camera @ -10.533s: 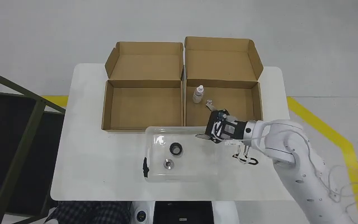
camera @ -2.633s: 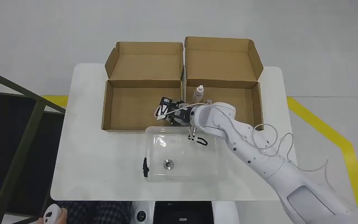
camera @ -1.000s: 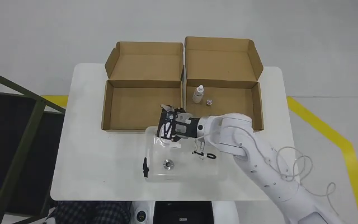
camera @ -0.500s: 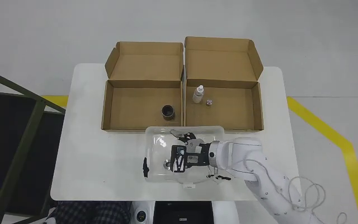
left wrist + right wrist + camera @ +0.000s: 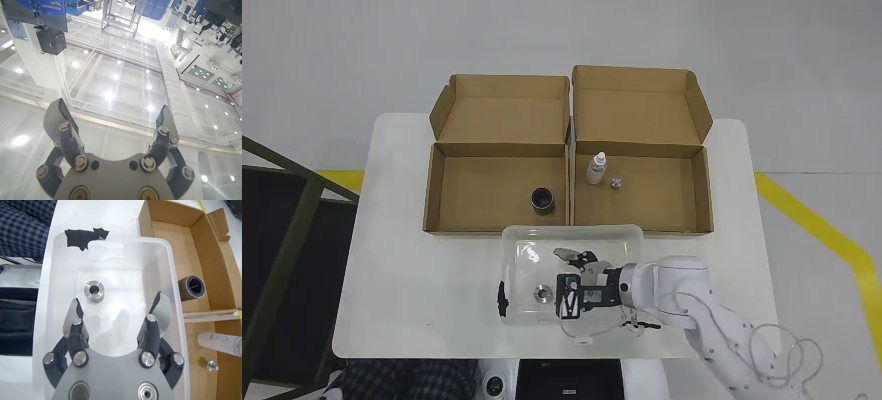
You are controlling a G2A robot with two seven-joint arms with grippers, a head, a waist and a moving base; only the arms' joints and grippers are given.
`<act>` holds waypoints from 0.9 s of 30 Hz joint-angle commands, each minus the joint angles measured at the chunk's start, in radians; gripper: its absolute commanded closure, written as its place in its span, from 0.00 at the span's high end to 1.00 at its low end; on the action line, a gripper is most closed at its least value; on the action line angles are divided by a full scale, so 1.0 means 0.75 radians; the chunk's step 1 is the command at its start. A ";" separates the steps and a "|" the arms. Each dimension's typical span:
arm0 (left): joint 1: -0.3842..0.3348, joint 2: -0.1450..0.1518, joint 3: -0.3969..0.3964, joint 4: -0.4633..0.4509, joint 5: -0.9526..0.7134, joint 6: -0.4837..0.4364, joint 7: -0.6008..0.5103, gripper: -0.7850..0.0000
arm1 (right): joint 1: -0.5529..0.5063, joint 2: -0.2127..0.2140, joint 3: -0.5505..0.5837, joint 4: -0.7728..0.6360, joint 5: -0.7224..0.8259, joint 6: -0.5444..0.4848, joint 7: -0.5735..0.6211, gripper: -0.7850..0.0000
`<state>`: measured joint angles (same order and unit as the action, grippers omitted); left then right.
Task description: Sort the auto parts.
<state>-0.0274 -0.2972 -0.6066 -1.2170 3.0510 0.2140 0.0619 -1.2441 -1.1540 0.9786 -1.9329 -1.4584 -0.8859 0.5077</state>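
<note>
Right gripper: spread wide, empty, over clear bin. Steel bushing in bin, unsorted. Black bearing in one carton; bottle and small fitting in second carton. I judge one part left. Left gripper: spread, pointing upward.

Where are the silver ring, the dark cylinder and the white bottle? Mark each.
silver ring (image 5: pixel 99 290), right wrist view, top face beside the bore
dark cylinder (image 5: pixel 181 291), right wrist view, side wall
white bottle (image 5: pixel 596 170), top view, body
</note>
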 commanded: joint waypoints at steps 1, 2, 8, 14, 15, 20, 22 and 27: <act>0.000 0.000 0.000 0.000 0.000 0.000 0.000 1.00 | 0.005 0.000 -0.013 0.023 -0.021 0.005 -0.014 0.78; 0.000 0.000 0.000 0.000 0.000 0.000 0.000 1.00 | 0.008 0.000 -0.021 0.036 -0.032 0.008 -0.021 0.78; 0.000 0.000 0.000 0.000 0.000 0.000 0.000 1.00 | 0.044 -0.010 -0.089 0.132 -0.097 0.045 -0.053 0.74; 0.000 0.000 0.000 0.000 0.000 0.000 0.000 1.00 | 0.081 -0.023 -0.151 0.199 -0.114 0.071 -0.077 0.73; 0.000 0.000 0.000 0.000 0.000 0.000 0.000 1.00 | 0.085 -0.025 -0.160 0.204 -0.114 0.075 -0.078 0.73; 0.000 0.000 0.000 0.000 0.000 0.000 0.000 1.00 | 0.105 -0.036 -0.206 0.222 -0.108 0.088 -0.081 0.67; 0.000 0.000 0.000 0.000 0.000 0.000 0.000 1.00 | 0.113 -0.040 -0.220 0.225 -0.106 0.093 -0.080 0.63; 0.000 0.000 0.000 0.000 0.000 0.000 0.000 1.00 | 0.131 -0.049 -0.252 0.236 -0.100 0.100 -0.077 0.60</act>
<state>-0.0274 -0.2972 -0.6066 -1.2170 3.0510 0.2140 0.0619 -1.1489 -1.1892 0.7950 -1.7582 -1.5332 -0.8122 0.4488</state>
